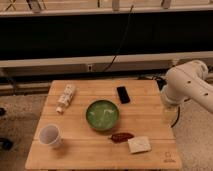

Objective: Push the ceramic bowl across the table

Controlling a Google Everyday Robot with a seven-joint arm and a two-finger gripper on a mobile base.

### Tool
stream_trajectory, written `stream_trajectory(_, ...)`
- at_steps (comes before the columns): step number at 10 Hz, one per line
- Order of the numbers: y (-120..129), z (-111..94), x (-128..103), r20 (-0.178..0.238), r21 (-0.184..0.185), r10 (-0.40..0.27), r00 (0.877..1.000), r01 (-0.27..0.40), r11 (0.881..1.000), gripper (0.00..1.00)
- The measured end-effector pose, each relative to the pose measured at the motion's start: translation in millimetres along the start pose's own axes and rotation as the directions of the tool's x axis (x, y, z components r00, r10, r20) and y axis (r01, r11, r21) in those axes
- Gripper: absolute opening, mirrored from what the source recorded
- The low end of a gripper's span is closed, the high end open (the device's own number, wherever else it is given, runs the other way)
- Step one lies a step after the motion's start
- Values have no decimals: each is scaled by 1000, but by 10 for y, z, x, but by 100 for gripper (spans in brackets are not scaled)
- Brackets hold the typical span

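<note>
The green ceramic bowl (102,115) sits upright near the middle of the light-wood table (145,107). It is round and shallow, with pale streaks inside. My white arm (187,85) comes in from the right. The gripper (168,113) hangs below it over the table's right edge, to the right of the bowl and well apart from it. Nothing shows in the gripper.
A white cup (50,135) stands at the front left. A white bottle (66,98) lies at the back left. A black phone (123,94) lies behind the bowl. A dark red pepper (121,136) and a pale sponge (139,144) lie just in front of it.
</note>
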Motion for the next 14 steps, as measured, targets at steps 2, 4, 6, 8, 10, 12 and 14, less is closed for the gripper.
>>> stream_trajectory(2,0,0,0,0,0,0,1000,0,1000,80)
stream_trajectory(4,0,0,0,0,0,0,1000,0,1000,80)
stream_trajectory(6,0,0,0,0,0,0,1000,0,1000,80)
stream_trajectory(8,0,0,0,0,0,0,1000,0,1000,80)
stream_trajectory(10,0,0,0,0,0,0,1000,0,1000,80)
stream_trajectory(12,0,1,0,0,0,0,1000,0,1000,80)
stream_trajectory(14,9,23,-26,-1,0,-4,1000,4,1000,80)
